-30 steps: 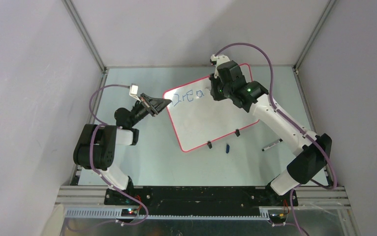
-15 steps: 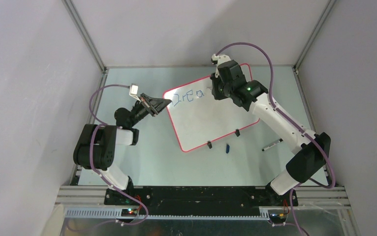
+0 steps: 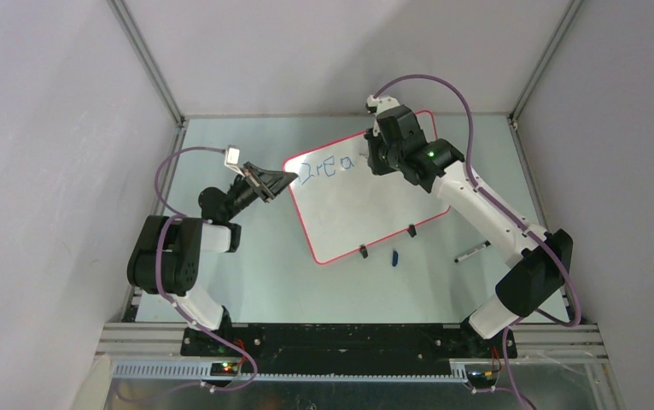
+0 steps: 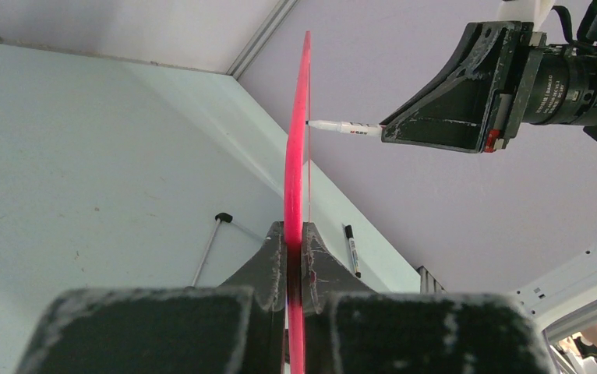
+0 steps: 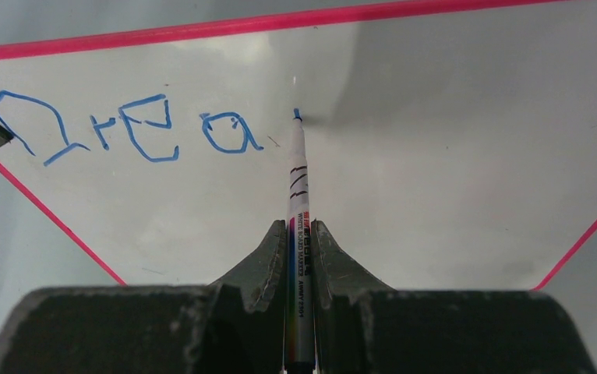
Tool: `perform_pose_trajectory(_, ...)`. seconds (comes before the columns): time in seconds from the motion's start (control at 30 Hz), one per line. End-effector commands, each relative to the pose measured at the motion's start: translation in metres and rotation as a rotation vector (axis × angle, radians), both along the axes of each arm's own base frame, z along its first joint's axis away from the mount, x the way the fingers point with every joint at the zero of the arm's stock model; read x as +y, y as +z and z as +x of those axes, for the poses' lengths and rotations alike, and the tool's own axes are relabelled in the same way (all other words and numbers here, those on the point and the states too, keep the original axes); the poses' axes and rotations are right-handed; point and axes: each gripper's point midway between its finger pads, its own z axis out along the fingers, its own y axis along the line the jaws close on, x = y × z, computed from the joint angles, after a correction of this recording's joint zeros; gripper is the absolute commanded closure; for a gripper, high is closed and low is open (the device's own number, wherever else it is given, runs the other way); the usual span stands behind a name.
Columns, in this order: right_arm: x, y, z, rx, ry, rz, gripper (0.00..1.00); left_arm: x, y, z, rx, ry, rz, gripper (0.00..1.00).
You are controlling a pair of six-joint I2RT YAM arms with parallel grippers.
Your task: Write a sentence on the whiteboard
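My right wrist camera lets me read the sentence (image 5: 124, 128), only a blue "Drea", with the right gripper (image 5: 301, 234) pinching a whiteboard marker (image 5: 298, 171) whose blue tip meets the whiteboard (image 5: 436, 156) just past the "a"; overhead, that tip shows just left of the gripper. My left wrist camera shows the left gripper (image 4: 295, 234) clamped on the board's pink rim, seen edge-on. Overhead, the board sits angled on the pale green table (image 3: 255, 273), a blue cap (image 3: 395, 257) and a second marker (image 3: 472, 251) near its front edge, grey walls around.
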Motion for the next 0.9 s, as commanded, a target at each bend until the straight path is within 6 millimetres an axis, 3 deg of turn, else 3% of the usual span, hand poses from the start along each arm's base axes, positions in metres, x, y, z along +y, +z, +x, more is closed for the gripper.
perform_pose_trajectory(0.0,-0.003,0.014,-0.001,-0.017,-0.007,0.015,1.0,-0.01,0.014,-0.008,-0.113,-0.054,0.032,1.0)
perform_pose_trajectory(0.87,-0.01,0.004,-0.014,0.031,0.0,-0.006,1.0,-0.01,0.014,-0.008,-0.113,-0.054,0.032,1.0)
